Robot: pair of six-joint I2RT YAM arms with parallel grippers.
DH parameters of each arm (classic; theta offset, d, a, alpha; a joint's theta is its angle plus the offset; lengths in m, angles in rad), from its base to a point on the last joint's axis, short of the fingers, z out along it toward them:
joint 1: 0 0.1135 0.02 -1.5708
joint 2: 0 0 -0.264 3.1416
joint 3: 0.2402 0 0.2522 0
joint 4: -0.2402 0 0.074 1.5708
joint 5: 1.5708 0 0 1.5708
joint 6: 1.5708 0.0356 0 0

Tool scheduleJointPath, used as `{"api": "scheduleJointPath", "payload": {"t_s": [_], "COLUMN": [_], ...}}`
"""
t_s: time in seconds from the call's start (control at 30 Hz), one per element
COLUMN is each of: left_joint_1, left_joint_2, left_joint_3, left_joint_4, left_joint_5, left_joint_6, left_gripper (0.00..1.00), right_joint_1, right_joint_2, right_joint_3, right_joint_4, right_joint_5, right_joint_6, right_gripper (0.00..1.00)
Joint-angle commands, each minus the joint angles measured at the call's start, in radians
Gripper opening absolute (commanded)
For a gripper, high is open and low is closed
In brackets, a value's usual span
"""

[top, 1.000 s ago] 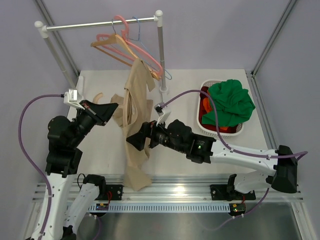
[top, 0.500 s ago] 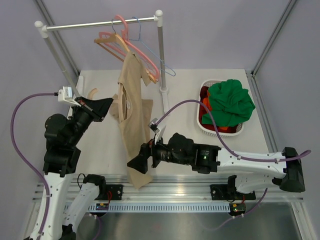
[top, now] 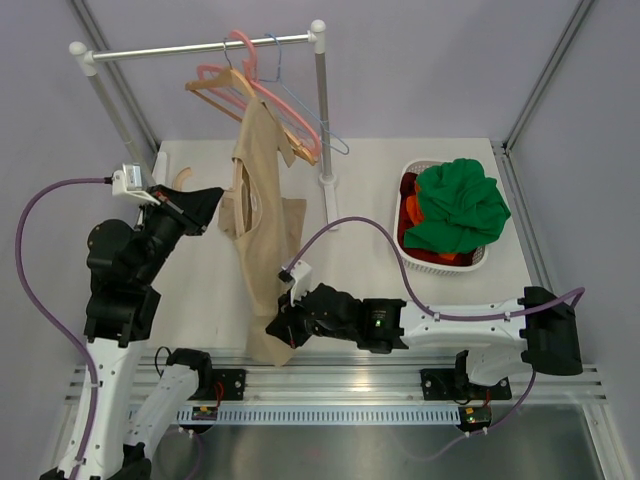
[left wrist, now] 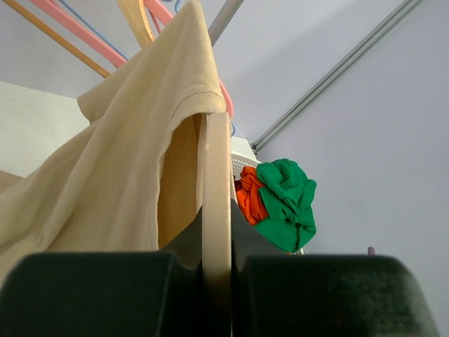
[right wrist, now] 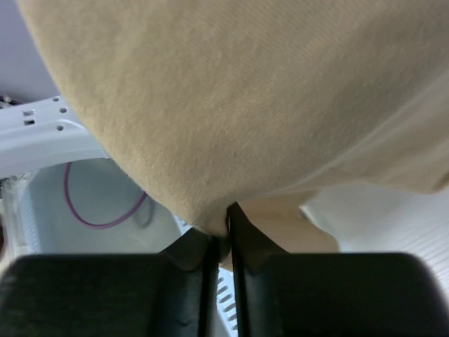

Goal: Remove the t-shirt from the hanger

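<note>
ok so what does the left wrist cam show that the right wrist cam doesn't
Only the left wrist: the left gripper shut on the pale hanger, a pink hanger above, and the green cloth beside the red-orange cloth. Only the right wrist: the right gripper pinching a fold of the beige t-shirt, plus a purple cable below. Both: the beige t-shirt, close up.
</note>
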Motion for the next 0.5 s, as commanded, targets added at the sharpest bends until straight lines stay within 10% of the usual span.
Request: {"api": "scheduleJointPath", "payload": {"t_s": [0.0,0.27,0.47], "left_joint_1": [-0.004,-0.002,0.055], "left_joint_2": [-0.01,0.145,0.287], "left_joint_3": [0.064,0.248,0.441], "left_joint_4": [0.093,0.007,0.039], "left_joint_5": [-0.04,-0.322,-0.257], "left_joint_6": [0.044,0.296,0.227], "left_gripper": [0.0,0.0,0.0], "right_joint_1": [0.01,0.082,0.167], "right_joint_2": [-0.054,-0.192,-0.226], "right_joint_3": [-0.015,-0.115,-0.248], "right_joint_4": [0.057,-0.19,-0.39], "right_joint_5": [0.044,0.012,-0.062], "right_joint_6": [-0.027,-0.099,0.014], "right_gripper": [0.02,0.0,0.0]}}
